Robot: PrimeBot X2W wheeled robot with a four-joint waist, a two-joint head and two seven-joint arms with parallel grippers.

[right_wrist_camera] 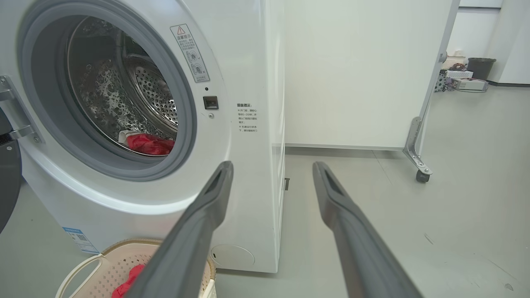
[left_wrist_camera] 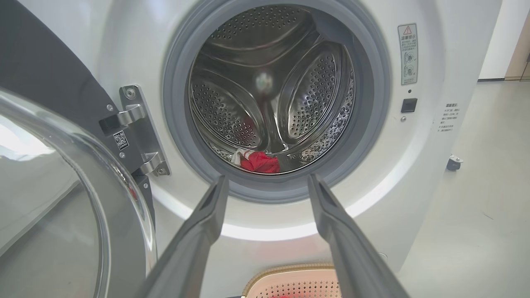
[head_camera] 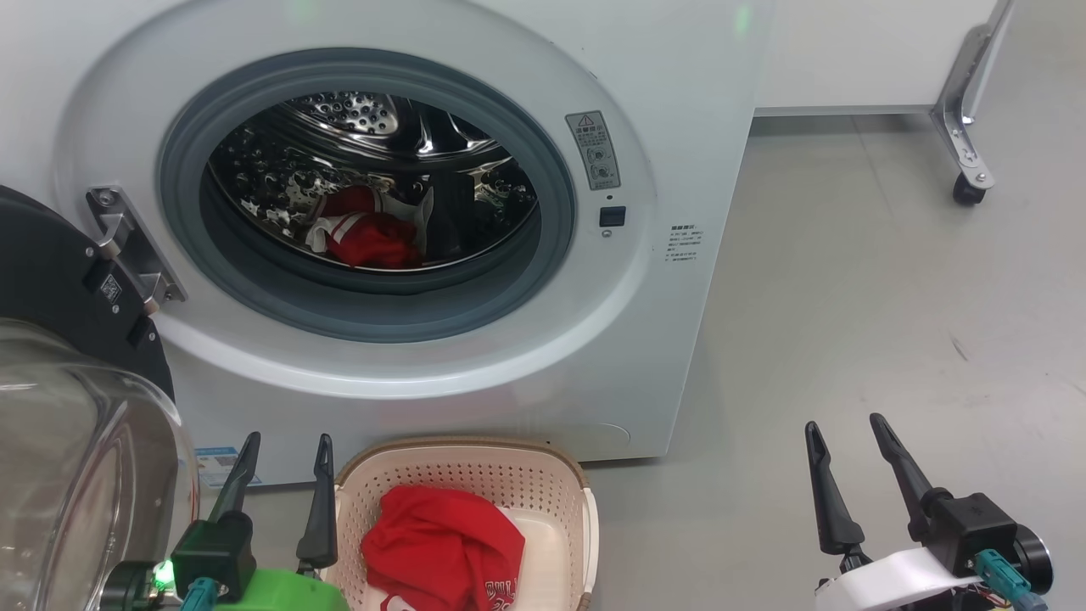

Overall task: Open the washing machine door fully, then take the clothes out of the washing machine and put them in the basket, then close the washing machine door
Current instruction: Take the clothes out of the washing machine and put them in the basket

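The washing machine [head_camera: 662, 76] stands with its door [head_camera: 51, 280] swung wide to the left, its glass bowl [head_camera: 76, 475] bulging toward me. Red clothes with white trim [head_camera: 373, 233] lie at the bottom of the steel drum [left_wrist_camera: 261, 162] [right_wrist_camera: 149, 144]. Another red garment [head_camera: 441, 547] lies in the cream basket [head_camera: 475, 458] on the floor below the port. My left gripper [head_camera: 287, 443] is open and empty just left of the basket, pointing at the port [left_wrist_camera: 267, 180]. My right gripper [head_camera: 844, 424] is open and empty over bare floor to the machine's right [right_wrist_camera: 272, 167].
A white partition on a castor leg [head_camera: 967, 182] stands behind and right of the machine. Grey floor [head_camera: 891, 322] stretches to the right. A dark bin and boxes [right_wrist_camera: 476, 70] sit far off by the wall.
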